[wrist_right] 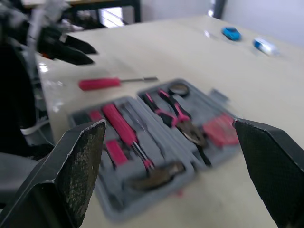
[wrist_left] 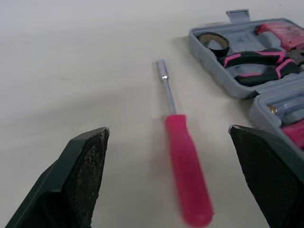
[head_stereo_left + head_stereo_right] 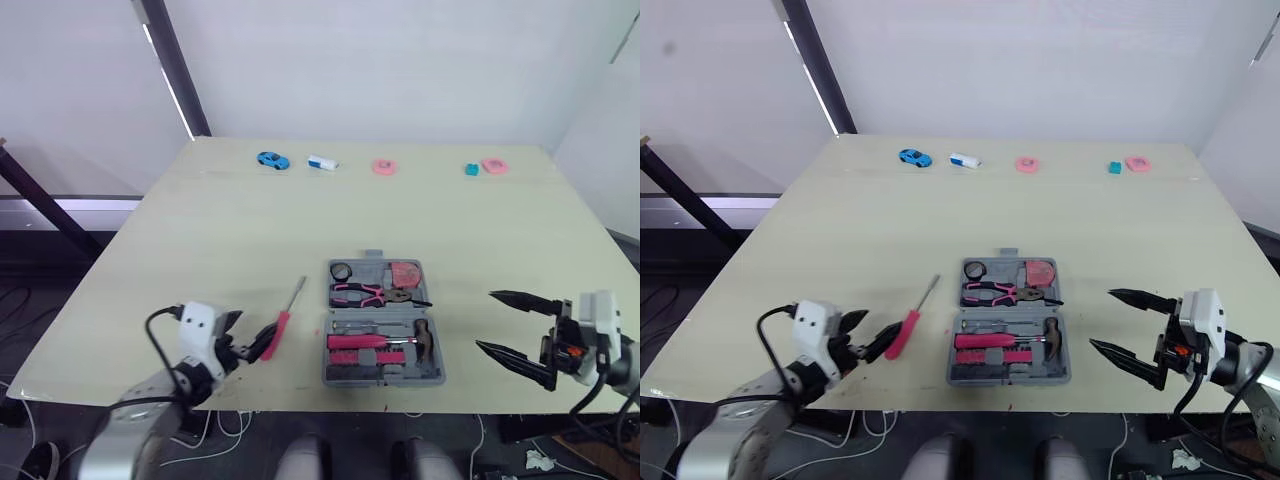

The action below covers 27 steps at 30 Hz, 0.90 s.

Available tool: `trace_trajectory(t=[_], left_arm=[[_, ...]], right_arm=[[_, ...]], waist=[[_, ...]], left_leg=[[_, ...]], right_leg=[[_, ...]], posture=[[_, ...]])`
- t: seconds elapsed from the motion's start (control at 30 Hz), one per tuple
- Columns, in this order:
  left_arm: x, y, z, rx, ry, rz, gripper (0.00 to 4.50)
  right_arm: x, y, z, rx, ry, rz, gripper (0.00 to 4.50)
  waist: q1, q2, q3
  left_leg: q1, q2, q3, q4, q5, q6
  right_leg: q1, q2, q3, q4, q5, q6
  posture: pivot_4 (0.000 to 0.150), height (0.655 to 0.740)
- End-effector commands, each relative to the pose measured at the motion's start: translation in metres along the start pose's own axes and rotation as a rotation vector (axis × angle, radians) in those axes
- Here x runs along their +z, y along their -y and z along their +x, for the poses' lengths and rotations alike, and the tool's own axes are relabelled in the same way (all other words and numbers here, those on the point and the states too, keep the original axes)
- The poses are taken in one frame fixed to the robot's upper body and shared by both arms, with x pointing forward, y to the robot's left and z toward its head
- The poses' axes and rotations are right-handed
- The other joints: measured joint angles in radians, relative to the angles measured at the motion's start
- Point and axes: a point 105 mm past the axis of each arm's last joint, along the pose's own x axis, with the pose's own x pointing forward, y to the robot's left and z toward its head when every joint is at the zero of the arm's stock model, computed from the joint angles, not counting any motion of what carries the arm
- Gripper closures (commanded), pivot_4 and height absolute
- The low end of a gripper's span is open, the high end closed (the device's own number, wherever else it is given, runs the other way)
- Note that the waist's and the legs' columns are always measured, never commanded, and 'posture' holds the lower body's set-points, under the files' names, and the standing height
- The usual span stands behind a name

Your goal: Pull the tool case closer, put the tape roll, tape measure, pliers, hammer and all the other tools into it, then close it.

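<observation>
- Case: grey plastic tool case [image 3: 383, 322] lying open on the pale wooden table [image 3: 220, 240], near the front edge, between the two grippers.
- Far half of case: black tape roll [image 3: 342, 271], pink tape measure [image 3: 405, 272], pink-and-black pliers [image 3: 365, 294].
- Near half of case: dark-headed hammer [image 3: 422, 340], pink bit set.
- Loose tool: red-handled screwdriver [image 3: 283, 323] flat on the table just left of the case, handle toward the robot.
- Left gripper [image 3: 872, 333]: fingers spread wide, empty, low at the screwdriver's handle end.
- Right gripper [image 3: 485, 320]: fingers spread wide, empty, right of the case, apart from it.
- Far edge: small blue toy car [image 3: 272, 160].
</observation>
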Motion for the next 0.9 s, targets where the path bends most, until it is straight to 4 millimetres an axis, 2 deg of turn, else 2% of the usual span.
trace_trajectory(t=[0.03,0.17,0.43,0.57,0.9], left_arm=[[0.002,0.016,0.011,0.012,0.011,0.020,0.20],[-0.004,0.021,0.025,0.041,-0.004,0.039,0.20],[-0.016,0.025,0.045,0.034,-0.041,0.055,0.20],[-0.016,0.016,0.048,0.081,-0.043,0.029,0.20],[-0.022,0.012,0.048,0.098,-0.077,0.026,0.20]], right_arm=[[0.020,-0.007,0.015,0.093,0.043,-0.041,0.00],[0.030,-0.008,0.025,0.129,0.065,-0.059,0.00],[0.025,-0.005,0.027,0.128,0.051,-0.069,0.00],[0.023,-0.004,0.026,0.109,0.050,-0.069,0.00],[0.019,-0.003,0.024,0.089,0.044,-0.069,0.00]], waist=[[0.000,0.000,0.000],[0.000,0.000,0.000],[0.000,-0.001,0.000],[0.000,-0.001,0.000],[0.000,-0.001,-0.001]], left_leg=[[0.000,0.000,0.000,0.000,0.000,0.000],[0.000,0.000,-0.001,0.000,0.000,0.000],[0.000,0.000,-0.001,0.001,0.000,0.000],[0.000,0.000,-0.001,0.001,0.000,0.000],[0.000,0.000,-0.001,0.001,0.000,0.000]], right_leg=[[0.000,0.000,0.000,0.000,0.000,0.000],[0.000,0.002,0.000,0.000,0.000,0.000],[0.001,0.002,0.000,0.000,0.000,0.000],[0.001,0.003,0.000,0.000,0.000,-0.001],[0.001,0.003,0.000,0.001,0.000,0.000]], posture=[[0.150,0.7395],[0.150,0.7395],[0.150,0.7395],[0.150,0.7395],[0.150,0.7395]])
